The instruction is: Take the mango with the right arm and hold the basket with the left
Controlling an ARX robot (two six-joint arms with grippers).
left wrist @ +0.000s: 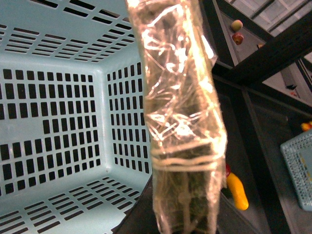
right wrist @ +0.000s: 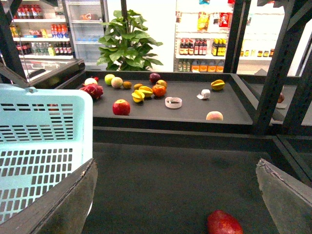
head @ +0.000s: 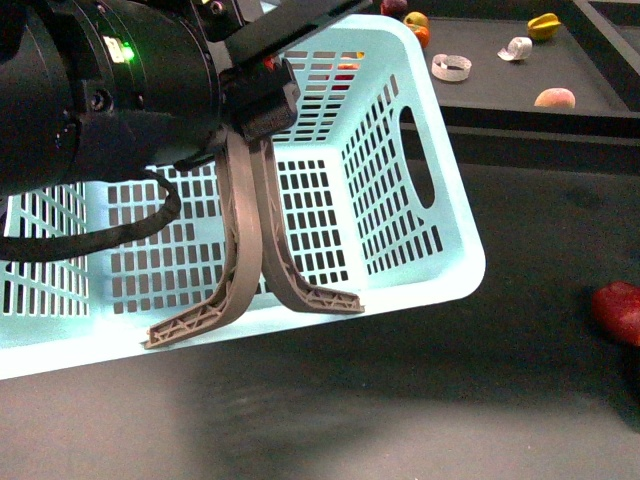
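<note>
The pale aqua basket point(head: 455, 215) hangs tilted, its rim pinched between the two grey-brown fingers of my shut left gripper point(head: 256, 118). In the left wrist view a tape-wrapped finger point(left wrist: 183, 122) crosses the empty basket point(left wrist: 58, 97). Just past that finger a smooth yellow-orange oval fruit, the mango point(left wrist: 237, 191), lies on the dark surface. It does not show in the front or right wrist views. My right gripper point(right wrist: 175, 168) is open over the dark table, beside the basket point(right wrist: 48, 112). A dark red fruit point(right wrist: 224, 223) lies just ahead between its fingers.
The dark red fruit point(head: 620, 312) sits at the table's right edge. The raised shelf point(right wrist: 190, 114) behind holds a red apple point(right wrist: 121, 107), an orange point(right wrist: 159, 90), a starfruit point(head: 545, 25), a peach point(head: 554, 97) and tape rolls point(head: 452, 67). Black frame posts point(right wrist: 273, 73) stand on the right.
</note>
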